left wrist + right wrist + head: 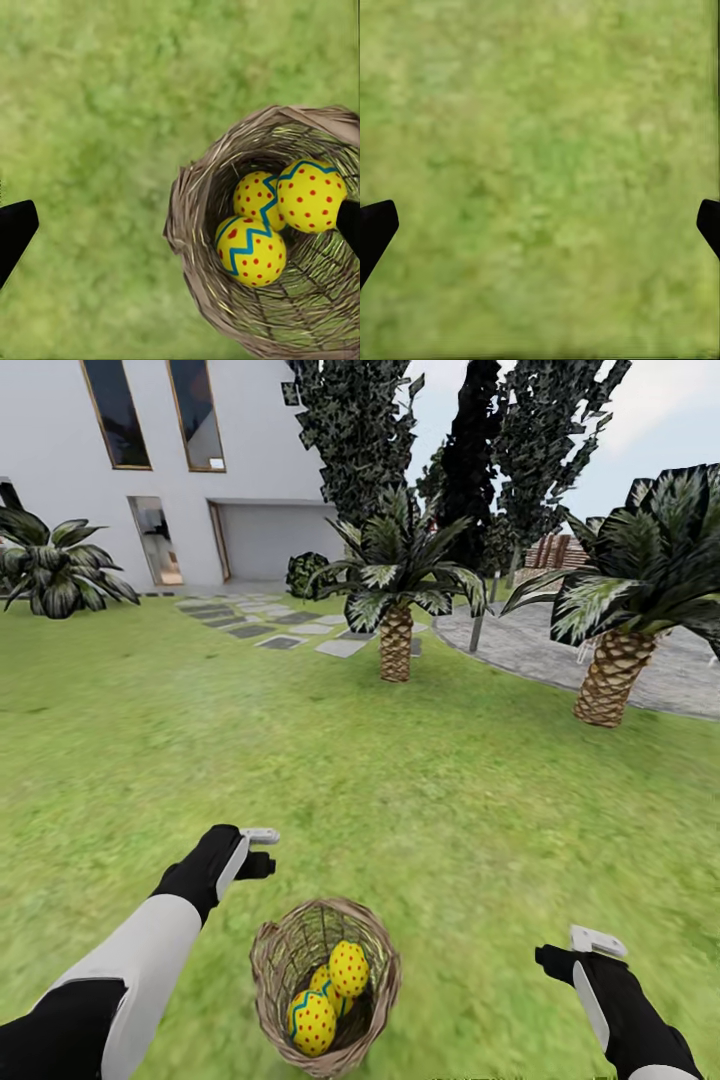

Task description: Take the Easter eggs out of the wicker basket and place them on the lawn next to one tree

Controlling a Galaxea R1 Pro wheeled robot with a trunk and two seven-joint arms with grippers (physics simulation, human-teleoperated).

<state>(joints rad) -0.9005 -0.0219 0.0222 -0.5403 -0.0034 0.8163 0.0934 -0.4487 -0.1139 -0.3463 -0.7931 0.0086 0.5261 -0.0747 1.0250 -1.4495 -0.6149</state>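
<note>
All three Easter eggs [330, 990] sit deep in the wicker basket [270, 960] on the lawn [400, 810], between the left hand [262, 852] and right hand [590, 950], both spread and empty, probably poised to reach in.

My arms look pretty simple from up here; each has a white forearm shell with a black section nearer the elbow on the left one, then a matte black wrist; the left gripper [262, 850] and right gripper [590, 946] end in pale grey-white finger plates; on my wrist cams the fingertips [15, 232] show as plain black wedges.
</note>
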